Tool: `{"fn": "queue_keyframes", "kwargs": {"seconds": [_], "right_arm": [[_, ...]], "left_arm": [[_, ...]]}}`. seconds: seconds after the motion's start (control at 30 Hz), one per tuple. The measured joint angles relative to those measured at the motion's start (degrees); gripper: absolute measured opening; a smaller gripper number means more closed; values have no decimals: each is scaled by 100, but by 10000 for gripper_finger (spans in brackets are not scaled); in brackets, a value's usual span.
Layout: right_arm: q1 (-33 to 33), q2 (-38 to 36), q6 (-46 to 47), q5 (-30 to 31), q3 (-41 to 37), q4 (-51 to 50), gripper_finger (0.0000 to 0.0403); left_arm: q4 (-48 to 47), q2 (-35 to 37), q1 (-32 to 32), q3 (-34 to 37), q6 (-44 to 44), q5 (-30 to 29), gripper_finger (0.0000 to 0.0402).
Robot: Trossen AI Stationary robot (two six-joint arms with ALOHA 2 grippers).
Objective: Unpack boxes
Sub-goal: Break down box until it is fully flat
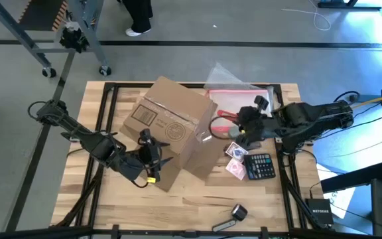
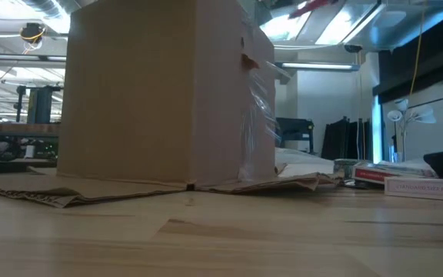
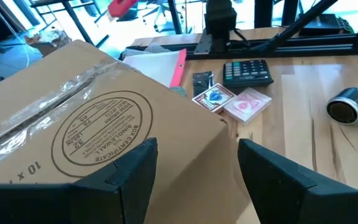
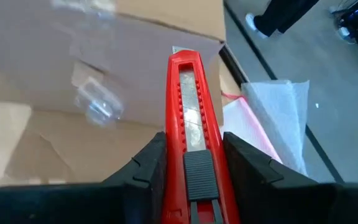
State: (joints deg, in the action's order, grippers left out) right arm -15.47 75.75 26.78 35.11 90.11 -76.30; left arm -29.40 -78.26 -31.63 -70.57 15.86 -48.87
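Observation:
The brown cardboard box (image 1: 171, 129) stands in the middle of the table, its loose flaps (image 2: 44, 192) lying flat on the wood. Clear tape runs over its top (image 3: 55, 93). My left gripper (image 1: 154, 159) is at the box's near-left corner. It is open, one finger on each side of the box's upper edge (image 3: 197, 180). My right gripper (image 1: 234, 133) hovers off the box's right side, shut on a red utility knife (image 4: 188, 106). The knife's blade (image 4: 178, 56) is out and points at the box. My left gripper stands open astride the box's upper edge (image 3: 219, 127); I cannot tell whether either finger (image 3: 129, 174) touches the cardboard. My right gripper pinches the knife's red handle (image 4: 197, 177) by its two sides, at the slider end. The fingers lie along the knife, slanting down toward the box. The knife is lifted clear, blade forward.
Right of the box lie a black calculator (image 1: 260, 166) and two card packs (image 1: 236, 160). A clear pouch with a pink edge (image 1: 234, 89) lies at the far right. A dark cylinder (image 1: 239, 212) lies near the front edge. A person's feet (image 1: 138, 28) show beyond the table.

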Motion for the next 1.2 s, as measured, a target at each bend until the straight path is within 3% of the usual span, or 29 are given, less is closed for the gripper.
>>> {"fn": "queue_keyframes", "kwargs": {"seconds": [0.17, 0.5, 0.7, 1.2], "right_arm": [[177, -407, -176, -252, -827, 701, 128], [90, -1425, 158, -880, -2869, 3396, 128], [85, -1372, 67, -940, -2927, 3982, 128], [296, -1277, -119, -652, -2929, 4068, 128]], "left_arm": [[6, 0, 67, 0, 18, 1, 219], [40, 0, 67, -2, 62, 1, 219], [68, 0, 93, -2, 44, 3, 219], [397, -25, 329, 254, 51, 235, 219]]}}
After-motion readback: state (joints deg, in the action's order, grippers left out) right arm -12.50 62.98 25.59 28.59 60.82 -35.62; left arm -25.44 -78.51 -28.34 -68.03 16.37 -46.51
